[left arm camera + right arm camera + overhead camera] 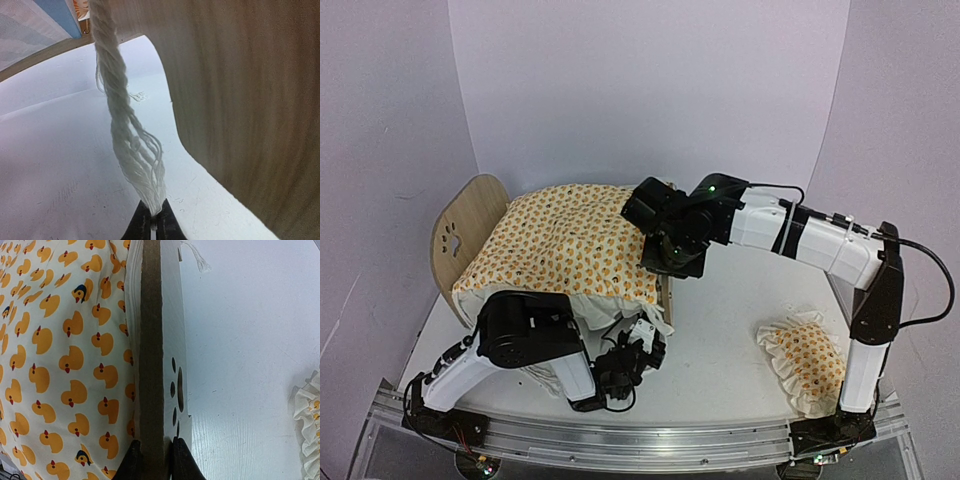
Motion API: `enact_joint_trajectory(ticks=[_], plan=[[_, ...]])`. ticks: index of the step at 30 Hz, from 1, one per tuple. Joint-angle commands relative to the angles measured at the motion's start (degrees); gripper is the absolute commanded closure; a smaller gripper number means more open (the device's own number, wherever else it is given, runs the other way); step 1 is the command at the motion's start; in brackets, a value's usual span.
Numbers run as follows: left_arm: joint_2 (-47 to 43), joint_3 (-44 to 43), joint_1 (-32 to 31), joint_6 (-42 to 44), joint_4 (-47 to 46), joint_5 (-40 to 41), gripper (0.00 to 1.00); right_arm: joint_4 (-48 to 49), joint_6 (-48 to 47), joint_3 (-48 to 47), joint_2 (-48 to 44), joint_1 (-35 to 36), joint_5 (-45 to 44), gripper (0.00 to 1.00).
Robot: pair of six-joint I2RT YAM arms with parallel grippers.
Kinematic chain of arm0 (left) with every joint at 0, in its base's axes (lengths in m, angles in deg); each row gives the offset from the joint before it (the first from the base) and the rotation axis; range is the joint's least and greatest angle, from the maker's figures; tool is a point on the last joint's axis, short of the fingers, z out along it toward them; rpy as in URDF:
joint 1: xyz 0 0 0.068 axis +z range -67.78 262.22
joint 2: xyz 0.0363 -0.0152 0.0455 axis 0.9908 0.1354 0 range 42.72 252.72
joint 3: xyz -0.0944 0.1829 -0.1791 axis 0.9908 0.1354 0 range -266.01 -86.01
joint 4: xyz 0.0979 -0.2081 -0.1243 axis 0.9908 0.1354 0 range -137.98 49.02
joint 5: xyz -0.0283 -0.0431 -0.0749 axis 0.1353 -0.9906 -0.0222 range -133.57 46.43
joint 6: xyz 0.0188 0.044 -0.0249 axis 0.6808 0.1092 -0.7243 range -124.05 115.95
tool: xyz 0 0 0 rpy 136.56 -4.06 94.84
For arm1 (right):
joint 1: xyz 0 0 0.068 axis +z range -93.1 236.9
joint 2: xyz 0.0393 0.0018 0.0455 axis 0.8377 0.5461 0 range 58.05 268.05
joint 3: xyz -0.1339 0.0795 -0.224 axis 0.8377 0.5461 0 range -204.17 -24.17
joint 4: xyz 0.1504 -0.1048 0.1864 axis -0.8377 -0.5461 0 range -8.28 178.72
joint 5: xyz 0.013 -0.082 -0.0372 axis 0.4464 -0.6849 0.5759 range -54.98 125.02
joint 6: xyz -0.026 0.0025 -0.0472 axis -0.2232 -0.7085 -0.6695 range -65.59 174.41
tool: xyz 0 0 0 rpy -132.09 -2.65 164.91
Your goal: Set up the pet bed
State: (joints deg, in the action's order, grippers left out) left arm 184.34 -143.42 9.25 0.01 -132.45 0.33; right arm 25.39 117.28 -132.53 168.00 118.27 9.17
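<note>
- Top external view: the small light-wood pet bed sits on the left half of the white worktop. An orange duck-print quilt with a white ruffle covers it. The matching small ruffled pillow lies well apart, near the right arm's base. My right end effector is at the bed's right end, and my left end effector is low by its near side.
- Left wrist view: the left end effector is fully closed, pinching only the frayed tip of a white twisted cord. The cord hangs from above, beside a wooden board of the bed. A corner of the blue-and-white striped mattress shows top left. I cannot tell what the cord is fastened to. The hold is on loose strands, so I judge it could slip. I would draw along the cord's own line, slowly, and take a new hold higher on the twisted part if it starts to slide.
- Right wrist view: the right end effector is clamped across the edge of the rounded end board, whose paw-print cutouts face the bare worktop. The quilt lies against the board's other face. I take this arm to be the anchor, so I would hold it firm and level. That way, pulling the cord neither tips the frame nor drags the quilt askew.
</note>
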Motion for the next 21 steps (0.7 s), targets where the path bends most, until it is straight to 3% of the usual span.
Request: enact_joint_trajectory(ticks=[1, 7, 10, 12, 16, 21], plan=[[-1.5, -1.2, 0.6, 3.7, -2.7, -0.1, 1.00, 15.5, 4.5, -6.1, -9.8, 0.6, 0.8, 1.00], [-15.5, 13.6, -4.9, 2.8, -0.5, -4.5, 1.00, 15.7, 2.1, -3.8, -10.2, 0.7, -3.5, 1.00], [-26.4, 18.9, -9.2, -2.7, 10.7, -7.5, 1.00, 16.3, -0.4, -1.9, -10.0, 0.6, -6.8, 1.00], [-32.7, 20.7, -9.6, -9.4, 21.4, -14.7, 1.00, 17.5, -2.0, 0.0, -10.1, 0.1, -8.2, 1.00], [-39.5, 22.1, -9.6, -15.8, 30.1, -28.2, 1.00, 20.8, -7.3, 3.7, -10.2, -1.1, -8.2, 1.00], [-45.8, 22.7, -9.6, -18.3, 38.8, -34.6, 1.00, 24.8, -12.7, 10.1, -10.9, -2.0, -8.7, 1.00]])
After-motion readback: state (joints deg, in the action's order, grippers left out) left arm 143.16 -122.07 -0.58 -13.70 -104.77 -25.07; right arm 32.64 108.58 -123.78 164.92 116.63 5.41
